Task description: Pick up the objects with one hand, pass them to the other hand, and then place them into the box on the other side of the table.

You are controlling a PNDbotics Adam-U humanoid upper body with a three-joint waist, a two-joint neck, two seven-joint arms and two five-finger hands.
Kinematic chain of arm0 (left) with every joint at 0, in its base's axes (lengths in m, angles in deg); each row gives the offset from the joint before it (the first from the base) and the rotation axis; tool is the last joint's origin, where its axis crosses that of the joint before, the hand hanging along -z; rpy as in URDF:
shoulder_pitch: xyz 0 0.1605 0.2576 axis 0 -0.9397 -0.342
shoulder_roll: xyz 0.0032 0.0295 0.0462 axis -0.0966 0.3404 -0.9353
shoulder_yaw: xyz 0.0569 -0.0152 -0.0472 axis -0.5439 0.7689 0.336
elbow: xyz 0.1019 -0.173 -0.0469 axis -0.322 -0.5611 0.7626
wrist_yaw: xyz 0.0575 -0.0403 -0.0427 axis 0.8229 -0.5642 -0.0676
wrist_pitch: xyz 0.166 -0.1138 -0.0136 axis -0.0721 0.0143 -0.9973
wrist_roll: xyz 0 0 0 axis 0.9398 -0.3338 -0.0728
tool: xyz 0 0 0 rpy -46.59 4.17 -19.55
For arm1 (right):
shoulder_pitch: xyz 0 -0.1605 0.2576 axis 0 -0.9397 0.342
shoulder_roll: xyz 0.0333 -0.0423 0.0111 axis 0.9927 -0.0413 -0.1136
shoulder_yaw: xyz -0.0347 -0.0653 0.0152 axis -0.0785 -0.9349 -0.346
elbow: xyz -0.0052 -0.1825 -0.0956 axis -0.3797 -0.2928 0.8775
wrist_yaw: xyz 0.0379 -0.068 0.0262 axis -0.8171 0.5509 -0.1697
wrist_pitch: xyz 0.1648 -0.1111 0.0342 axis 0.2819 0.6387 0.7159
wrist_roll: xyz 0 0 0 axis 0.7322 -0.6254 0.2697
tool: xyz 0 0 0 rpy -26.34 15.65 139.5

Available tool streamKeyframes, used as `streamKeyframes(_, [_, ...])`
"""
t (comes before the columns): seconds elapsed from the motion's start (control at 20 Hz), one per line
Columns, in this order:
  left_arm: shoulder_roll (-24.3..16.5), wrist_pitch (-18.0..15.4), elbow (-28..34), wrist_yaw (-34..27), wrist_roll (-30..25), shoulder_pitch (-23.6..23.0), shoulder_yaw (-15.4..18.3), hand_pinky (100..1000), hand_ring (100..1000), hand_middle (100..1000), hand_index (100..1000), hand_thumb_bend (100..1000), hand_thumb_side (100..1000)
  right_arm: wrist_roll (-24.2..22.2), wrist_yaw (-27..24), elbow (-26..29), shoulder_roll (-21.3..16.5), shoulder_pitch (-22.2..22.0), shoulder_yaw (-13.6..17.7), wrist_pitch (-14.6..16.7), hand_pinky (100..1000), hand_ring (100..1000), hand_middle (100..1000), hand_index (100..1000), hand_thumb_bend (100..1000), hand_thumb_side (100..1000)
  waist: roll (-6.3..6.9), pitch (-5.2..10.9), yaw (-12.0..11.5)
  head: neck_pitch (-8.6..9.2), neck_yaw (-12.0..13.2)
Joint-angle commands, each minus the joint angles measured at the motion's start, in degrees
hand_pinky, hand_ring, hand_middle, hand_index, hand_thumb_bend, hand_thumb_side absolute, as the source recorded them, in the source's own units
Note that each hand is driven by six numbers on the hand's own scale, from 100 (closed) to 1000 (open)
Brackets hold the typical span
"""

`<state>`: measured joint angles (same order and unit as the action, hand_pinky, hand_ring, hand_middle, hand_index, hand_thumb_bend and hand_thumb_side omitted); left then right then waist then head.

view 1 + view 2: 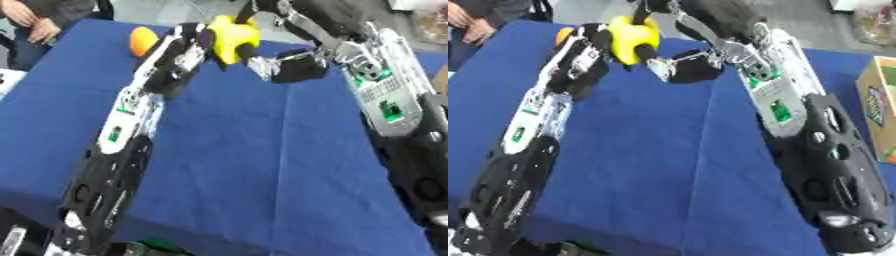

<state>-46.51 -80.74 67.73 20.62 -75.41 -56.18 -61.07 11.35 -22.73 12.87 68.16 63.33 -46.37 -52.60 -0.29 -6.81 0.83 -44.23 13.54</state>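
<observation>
A yellow object (234, 36) is held up over the far middle of the blue table (262, 165). My left hand (188, 47) comes up from the lower left and is shut on its left side, dark fingers wrapped against it. My right hand (702, 62) reaches in from the right, with its fingers spread beside and above the yellow object and its thumb below. An orange object (142, 41) lies on the cloth just behind my left hand, partly hidden by it.
A cardboard box (877, 100) stands at the table's right edge, beside my right forearm. A person sits past the far left corner with hands (33, 25) off the table. Dark gear lies at the near edge (153, 247).
</observation>
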Motion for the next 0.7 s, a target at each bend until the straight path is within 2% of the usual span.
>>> streamKeyframes(0.05, [-0.1, 0.0, 2.0, -0.1, -0.5, 0.6, -0.3, 775, 445, 398, 473, 100, 383, 2.6, 1.7, 0.5, -0.2, 0.7, 0.6, -0.4, 924, 792, 725, 484, 100, 150, -0.09, 1.0, 0.1, 0.11, 0.0])
streamKeyframes(0.15, [-0.1, 0.0, 2.3, -0.3, -0.9, 0.5, -0.3, 782, 462, 423, 495, 100, 407, 3.8, 2.5, 0.4, -0.2, 0.7, 0.5, -0.3, 923, 790, 721, 474, 100, 145, -0.05, 1.04, 0.1, 0.11, -0.1])
streamKeyframes(0.2, [-0.1, 0.0, 2.5, -0.3, -1.1, 0.4, -0.3, 801, 510, 477, 549, 268, 494, 4.3, 2.8, 0.5, -0.1, 0.7, 0.5, -0.3, 922, 789, 717, 469, 100, 142, -0.04, 1.06, 0.1, 0.11, -0.1])
streamKeyframes(0.25, [-0.2, -0.1, 2.6, -0.2, -1.3, 0.3, -0.2, 803, 515, 483, 555, 284, 504, 4.7, 3.0, 0.6, -0.2, 0.7, 0.5, -0.3, 922, 789, 717, 469, 100, 142, -0.03, 1.08, 0.2, 0.11, 0.0])
streamKeyframes(0.3, [-0.2, -0.2, 2.6, 0.0, -1.2, 0.1, 0.1, 821, 559, 536, 612, 396, 574, 5.1, 3.2, 0.8, -0.3, 0.7, 0.5, -0.3, 924, 790, 718, 470, 100, 142, -0.01, 1.09, 0.2, 0.11, 0.0])
streamKeyframes(0.5, [-0.7, -0.7, 2.6, 1.3, 0.6, -0.7, 1.7, 840, 604, 603, 665, 477, 621, 6.1, 3.8, 2.2, -1.5, 0.9, 1.4, -0.9, 928, 795, 722, 472, 100, 145, 0.03, 1.15, 0.4, 0.11, -0.2])
streamKeyframes(0.7, [-1.6, -1.0, 2.9, 2.4, 3.6, -1.7, 3.8, 843, 608, 606, 666, 480, 630, 8.0, 4.7, 3.5, -4.6, 0.3, 4.3, -3.3, 925, 794, 721, 472, 100, 143, 0.17, 1.23, 0.4, 0.11, -0.7])
